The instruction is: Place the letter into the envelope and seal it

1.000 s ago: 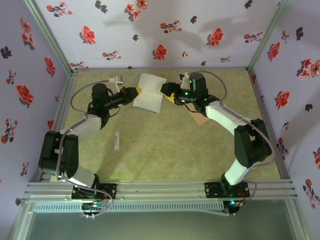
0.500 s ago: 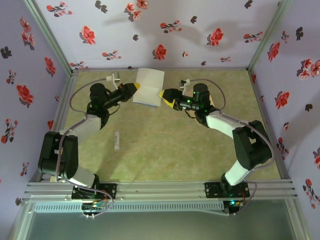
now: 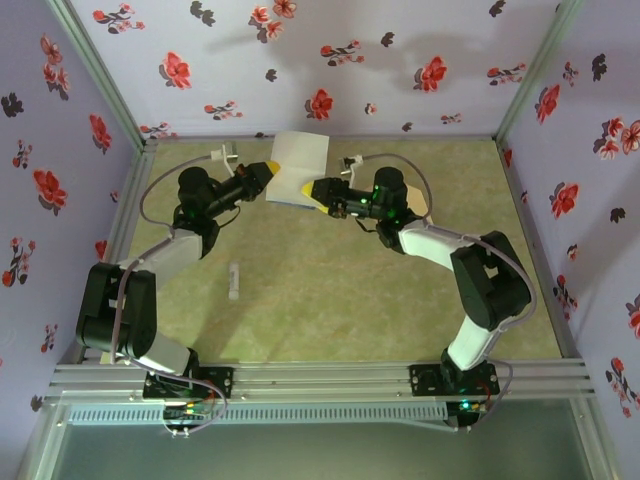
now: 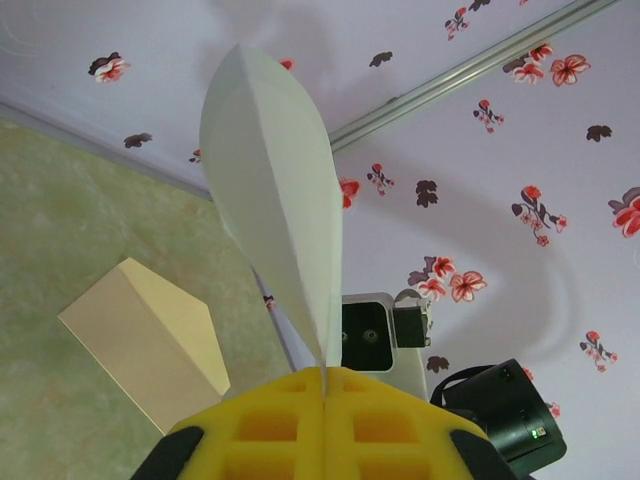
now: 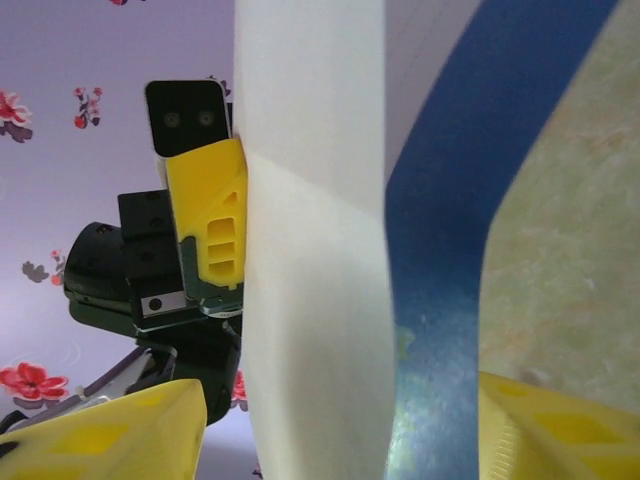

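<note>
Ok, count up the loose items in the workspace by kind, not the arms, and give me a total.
letter: 1
envelope: 1
white stick: 1
Total: 3

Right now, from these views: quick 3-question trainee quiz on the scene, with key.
1. True or false: the left claw is shut on the letter.
2. Where is the envelope? A) held up in the air B) lying on the table C) wrapped around the letter
3. Fill in: the right claw is open, one finger on each side of the letter's ____-bordered edge.
Key: 1 true; 2 B; 3 blue.
</note>
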Controlling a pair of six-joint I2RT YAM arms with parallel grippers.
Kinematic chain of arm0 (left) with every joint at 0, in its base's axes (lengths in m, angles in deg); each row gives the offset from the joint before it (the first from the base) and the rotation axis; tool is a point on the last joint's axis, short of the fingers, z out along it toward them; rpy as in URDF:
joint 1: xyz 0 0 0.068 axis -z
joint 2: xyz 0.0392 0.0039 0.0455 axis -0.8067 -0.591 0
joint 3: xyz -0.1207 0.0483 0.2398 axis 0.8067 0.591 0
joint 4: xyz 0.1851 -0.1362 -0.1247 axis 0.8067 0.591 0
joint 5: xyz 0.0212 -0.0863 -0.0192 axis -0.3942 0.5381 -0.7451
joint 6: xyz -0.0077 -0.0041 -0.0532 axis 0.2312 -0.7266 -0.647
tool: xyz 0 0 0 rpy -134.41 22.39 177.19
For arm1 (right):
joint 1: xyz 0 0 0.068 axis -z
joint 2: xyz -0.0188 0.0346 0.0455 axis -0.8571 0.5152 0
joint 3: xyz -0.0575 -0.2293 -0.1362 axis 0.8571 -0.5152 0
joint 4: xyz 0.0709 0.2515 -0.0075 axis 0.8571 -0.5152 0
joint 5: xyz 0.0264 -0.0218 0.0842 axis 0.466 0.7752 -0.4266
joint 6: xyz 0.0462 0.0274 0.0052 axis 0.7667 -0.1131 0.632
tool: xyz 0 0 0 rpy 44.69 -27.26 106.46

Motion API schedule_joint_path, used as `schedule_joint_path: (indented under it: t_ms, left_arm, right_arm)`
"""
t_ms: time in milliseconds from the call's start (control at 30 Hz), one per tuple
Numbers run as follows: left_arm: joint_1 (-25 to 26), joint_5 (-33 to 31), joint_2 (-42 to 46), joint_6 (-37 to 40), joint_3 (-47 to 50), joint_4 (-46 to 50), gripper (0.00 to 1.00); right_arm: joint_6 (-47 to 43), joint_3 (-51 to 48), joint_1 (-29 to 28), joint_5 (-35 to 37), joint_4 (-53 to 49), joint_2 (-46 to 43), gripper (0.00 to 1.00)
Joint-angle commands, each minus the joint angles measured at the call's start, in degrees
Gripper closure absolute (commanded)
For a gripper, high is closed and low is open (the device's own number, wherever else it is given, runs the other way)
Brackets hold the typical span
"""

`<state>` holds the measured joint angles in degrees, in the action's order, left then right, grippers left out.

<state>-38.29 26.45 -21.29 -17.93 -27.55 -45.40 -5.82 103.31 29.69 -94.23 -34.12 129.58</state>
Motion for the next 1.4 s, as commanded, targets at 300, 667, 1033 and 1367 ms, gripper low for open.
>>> schedule_joint_path:
  t_ms: [300,667,1033,1367]
  left_arm:
    - [0.2,0.6,0.4,-0.3,-0.8,-2.6,1.0]
    - [0.0,2.4,0.3,-2.6,-2.3,-3.4,1.0]
    - [0.1,2.9,0.2,-1.7,-2.6,-2.1,1.0]
    - [0.0,3.0,-0.6,-1.4,-3.5,-1.9,1.0]
  right_arm:
    - [2.3,1.2,0.2,-2.6,7.5,0.9,0.6]
    - [2.2,0.5,3.2,-3.4,7.0,-0.1,0.49]
    - [2.0,3.7,3.1,-6.5,4.7,0.8,0.49]
    - [2.8,2.9,2.0,-7.2,5.9,1.4,0.6]
